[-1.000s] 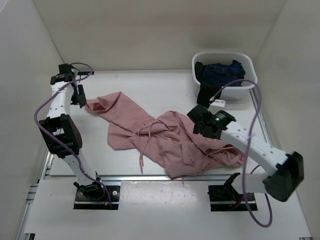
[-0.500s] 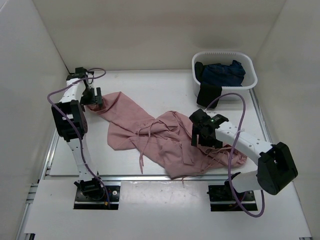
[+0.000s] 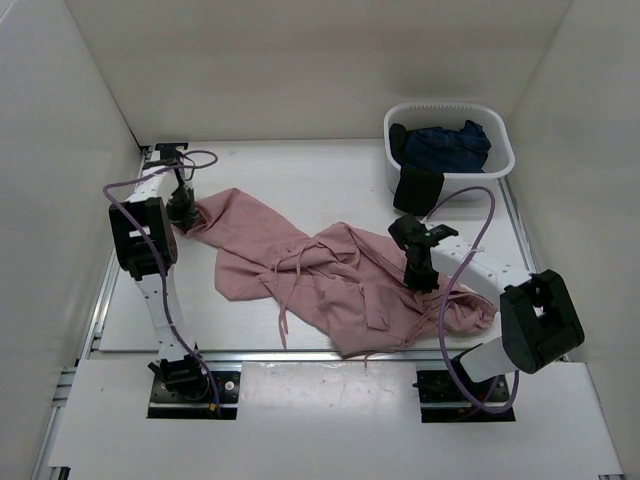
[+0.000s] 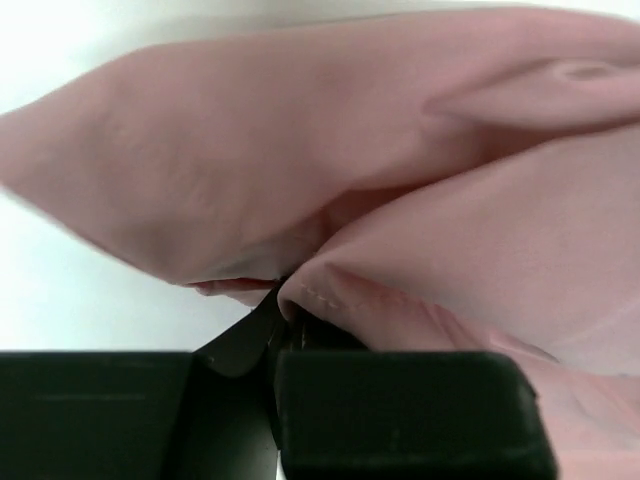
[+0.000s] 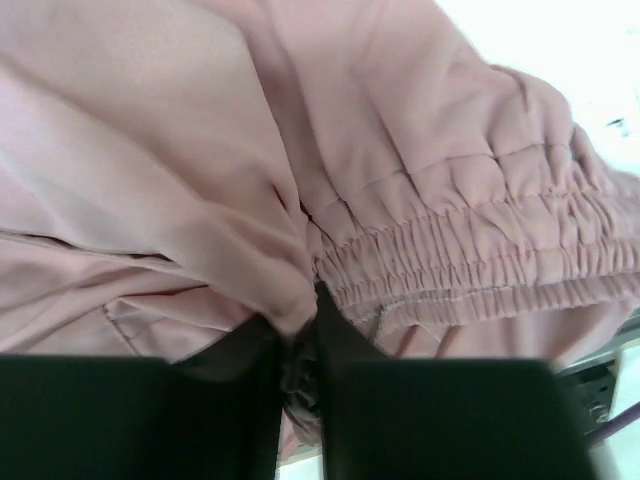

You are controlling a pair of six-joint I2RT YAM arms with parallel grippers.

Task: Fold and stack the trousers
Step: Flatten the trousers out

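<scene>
On our white table [image 3: 300,170], the dusty-pink thin-fabric trousers [image 3: 300,280] sprawl crumpled between both claws. Our left gripper [image 3: 184,213] pinches a stitched hem [image 4: 340,298]. Our right gripper [image 3: 422,280] clamps fabric beside the elastic waistband [image 5: 480,265], likely to spread them flat.

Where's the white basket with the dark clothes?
In the top view, the white basket sits at the far right corner of the table, beyond the pink trousers.
</scene>
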